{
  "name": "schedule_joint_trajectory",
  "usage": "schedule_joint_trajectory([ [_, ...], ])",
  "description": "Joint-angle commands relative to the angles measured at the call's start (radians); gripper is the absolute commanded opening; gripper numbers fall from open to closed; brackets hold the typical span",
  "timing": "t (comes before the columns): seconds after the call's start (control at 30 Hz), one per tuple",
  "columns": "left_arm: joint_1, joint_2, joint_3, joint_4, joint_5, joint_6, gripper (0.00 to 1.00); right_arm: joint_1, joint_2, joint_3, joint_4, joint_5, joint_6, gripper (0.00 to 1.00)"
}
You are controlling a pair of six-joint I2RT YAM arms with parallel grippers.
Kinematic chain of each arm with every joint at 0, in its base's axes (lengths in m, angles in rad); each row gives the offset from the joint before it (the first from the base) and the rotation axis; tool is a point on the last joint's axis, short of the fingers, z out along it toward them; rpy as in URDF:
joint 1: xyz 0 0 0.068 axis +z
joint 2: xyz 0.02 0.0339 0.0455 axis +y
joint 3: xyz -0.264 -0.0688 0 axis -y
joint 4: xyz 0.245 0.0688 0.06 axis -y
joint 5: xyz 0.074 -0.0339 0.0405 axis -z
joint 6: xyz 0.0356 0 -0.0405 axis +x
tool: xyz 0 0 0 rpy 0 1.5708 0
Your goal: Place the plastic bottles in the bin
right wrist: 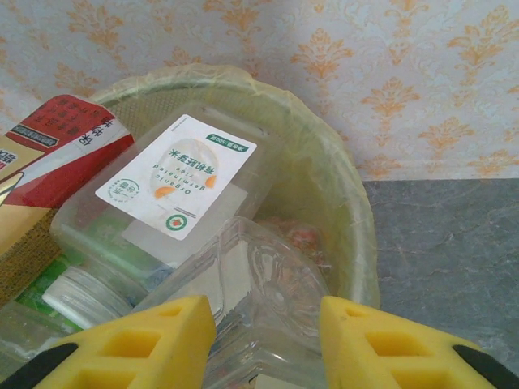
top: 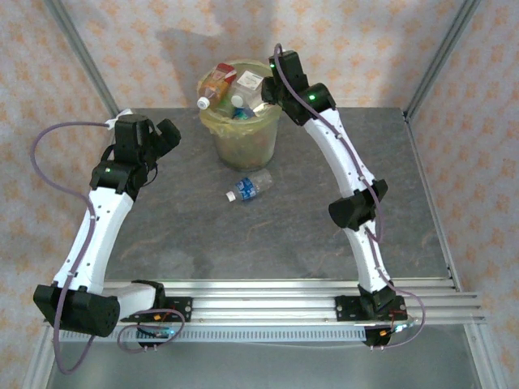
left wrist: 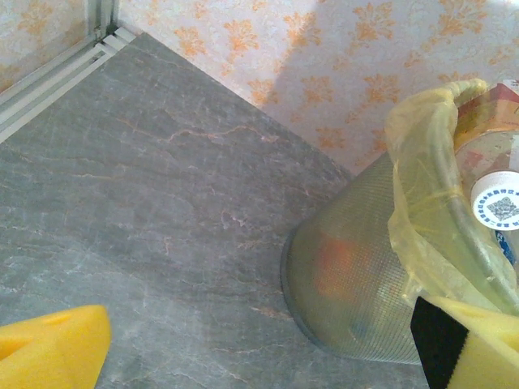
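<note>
The bin (top: 240, 139), lined with a yellowish bag, stands at the back middle of the table and is heaped with bottles and packs. One clear bottle (top: 250, 185) with a blue label and white cap lies on the table just in front of it. My right gripper (top: 272, 81) hangs over the bin's right rim (right wrist: 350, 194), part open and empty above a clear square-bottomed plastic bottle (right wrist: 280, 284) that shows in the gap between its yellow fingers (right wrist: 154, 344). My left gripper (top: 166, 134) stands left of the bin (left wrist: 357, 284), open wide with only bare table between its fingers (left wrist: 53, 348).
Inside the bin lie a clear pack with a white label (right wrist: 174, 182), a red and gold carton (right wrist: 57, 154) and a white-capped bottle (left wrist: 500, 204). Patterned walls and metal frame posts (top: 85, 61) close in the grey table (top: 324, 235).
</note>
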Motion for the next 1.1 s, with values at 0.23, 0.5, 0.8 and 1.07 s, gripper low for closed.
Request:
schedule_joint_trajectory([
  [0.23, -0.004, -0.014, -0.038, 0.067, 0.054, 0.047, 0.97, 0.003, -0.031, 0.046, -0.046, 0.02, -0.039, 0.67],
  [0.5, -0.155, -0.088, -0.161, 0.145, 0.054, 0.317, 0.98, 0.003, -0.145, 0.04, -0.107, 0.068, 0.015, 0.94],
  [0.8, -0.391, -0.072, -0.314, 0.175, -0.078, 0.45, 0.98, -0.011, -0.442, -0.332, -0.116, 0.302, 0.095, 0.99],
  [1.07, -0.604, 0.115, -0.319, 0.241, -0.254, 0.518, 0.98, -0.065, -0.84, -0.937, 0.069, 0.366, 0.202, 0.99],
])
